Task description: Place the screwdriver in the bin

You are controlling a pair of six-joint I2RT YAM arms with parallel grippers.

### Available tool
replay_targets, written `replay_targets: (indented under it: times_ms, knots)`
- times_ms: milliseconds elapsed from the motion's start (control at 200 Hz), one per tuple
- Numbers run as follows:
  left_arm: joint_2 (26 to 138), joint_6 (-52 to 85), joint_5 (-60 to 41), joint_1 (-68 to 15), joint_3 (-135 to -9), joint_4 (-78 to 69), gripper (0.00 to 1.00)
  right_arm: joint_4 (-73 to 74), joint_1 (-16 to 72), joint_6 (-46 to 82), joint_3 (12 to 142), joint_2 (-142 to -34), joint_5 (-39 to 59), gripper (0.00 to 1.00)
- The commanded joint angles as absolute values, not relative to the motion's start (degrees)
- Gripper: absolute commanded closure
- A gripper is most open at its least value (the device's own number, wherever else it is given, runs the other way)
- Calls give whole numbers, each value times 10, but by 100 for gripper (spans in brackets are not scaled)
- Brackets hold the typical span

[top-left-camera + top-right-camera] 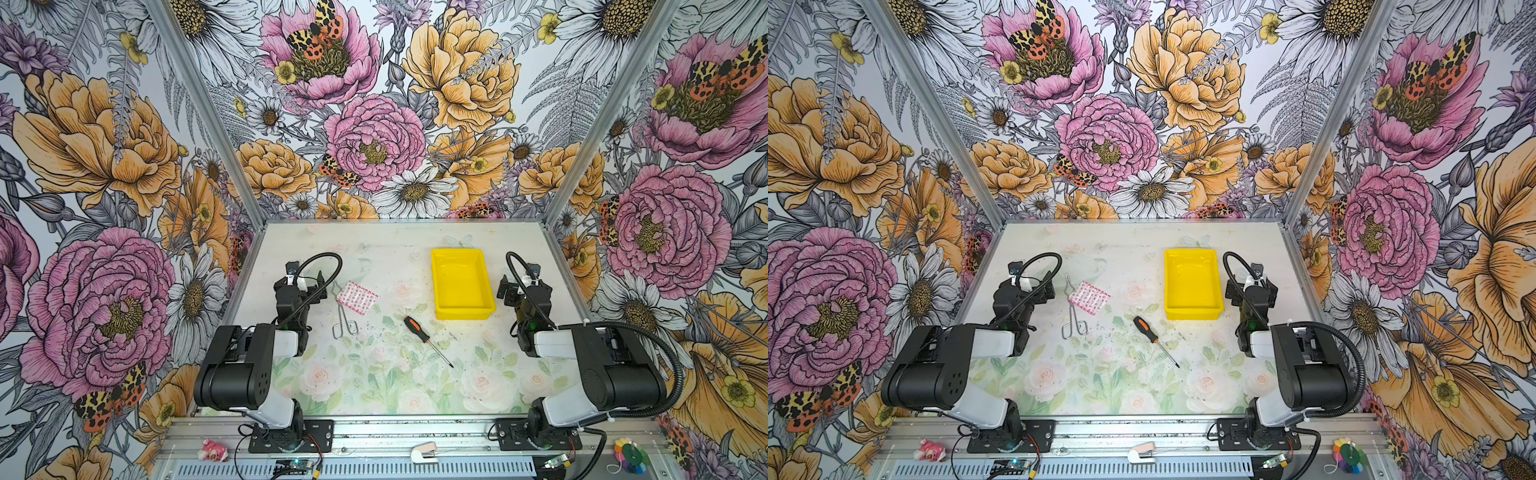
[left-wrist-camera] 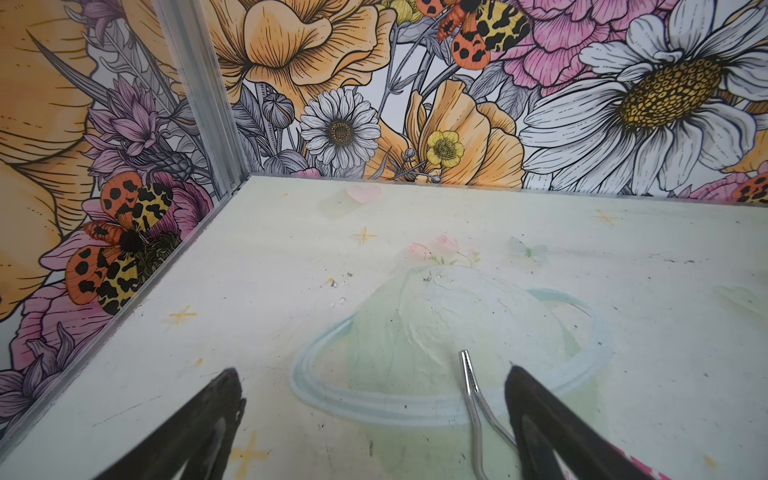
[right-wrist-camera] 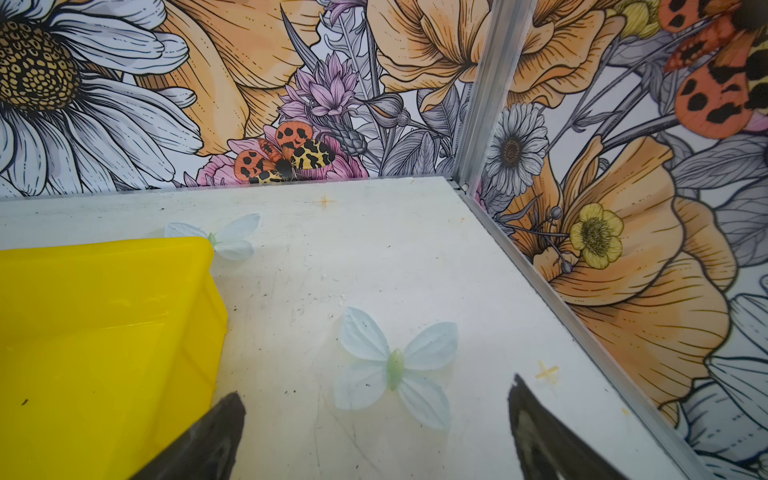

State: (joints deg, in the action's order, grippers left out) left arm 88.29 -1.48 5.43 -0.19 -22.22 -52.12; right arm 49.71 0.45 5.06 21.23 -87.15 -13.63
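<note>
The screwdriver lies flat on the table in both top views, its black-and-orange handle towards the bin and its thin shaft towards the front right. The yellow bin stands just behind it and holds nothing. My right gripper hangs open beside the bin's right wall, with only bare table between its fingers. My left gripper is open at the left, far from the screwdriver. Neither wrist view shows the screwdriver.
Silver wire tongs lie left of centre, their tip by my left gripper's finger. A pink-patterned packet rests against them. Floral walls close the back and both sides.
</note>
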Motion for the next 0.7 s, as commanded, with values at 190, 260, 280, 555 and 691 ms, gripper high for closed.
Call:
replay_targets:
  times_ms: [190, 260, 280, 555, 691]
  knots:
    - [888, -11, 42, 3, -218, -533, 2, 503, 4, 58, 220, -878, -133, 0]
    - [881, -11, 42, 3, -218, -527, 1, 504, 4, 58, 218, -877, -133, 0]
    - [878, -11, 41, 3, -219, -522, 1, 505, 4, 57, 218, -877, -133, 1]
    - [765, 12, 51, 1, -259, -325, 1, 311, 15, 59, 272, -783, -148, 1]
    - [701, 71, 91, 0, -283, -163, 1, 185, 33, 78, 299, -718, -180, 1]
